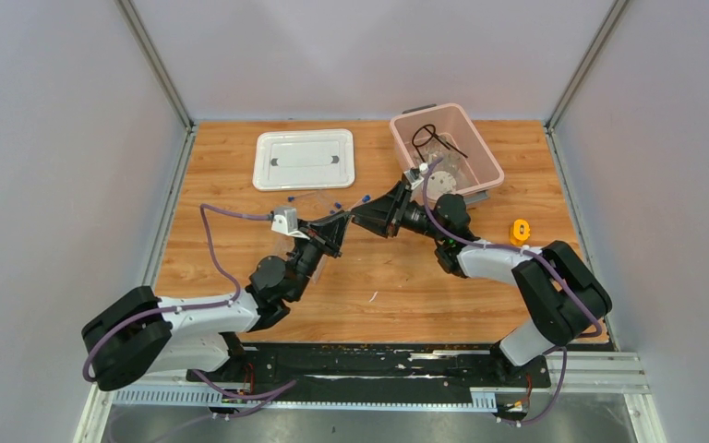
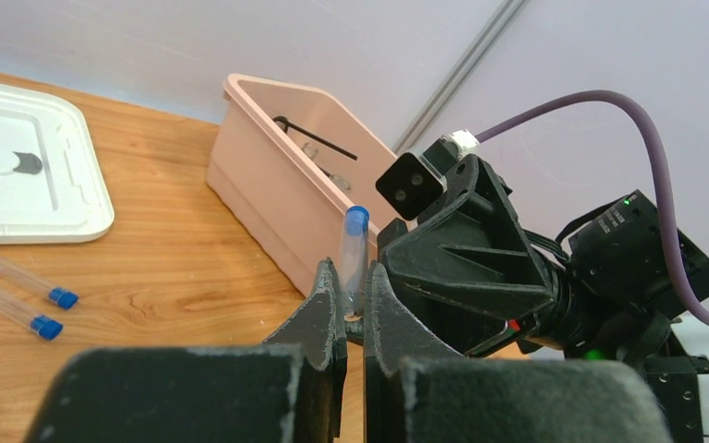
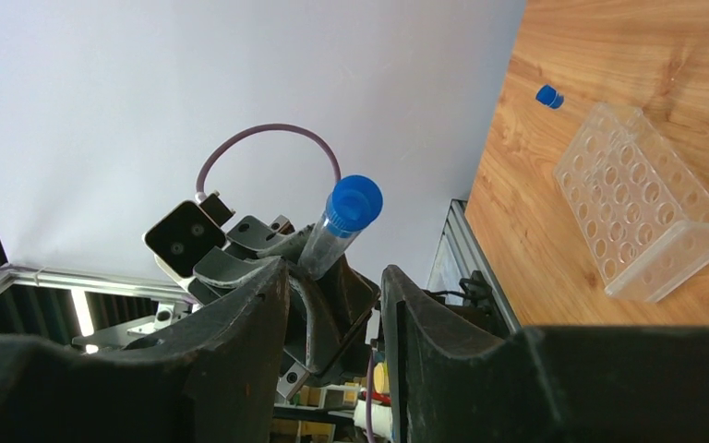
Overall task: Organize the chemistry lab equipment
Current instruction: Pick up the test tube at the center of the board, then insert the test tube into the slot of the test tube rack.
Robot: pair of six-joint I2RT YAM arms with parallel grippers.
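My left gripper [image 2: 353, 281] is pinched on a slim, clear blue-capped tube [image 2: 354, 245], cap up, held in the air just beside the pink bin [image 2: 268, 175]. My right gripper [image 3: 335, 272] is partly open, facing it. The tube seems to sit between those fingers untouched, though that's hard to judge.

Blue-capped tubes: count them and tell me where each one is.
3 show clearly. The held tube is clamped in the left gripper; two loose tubes lie side by side on the table beside the white lid. Others may be hidden.
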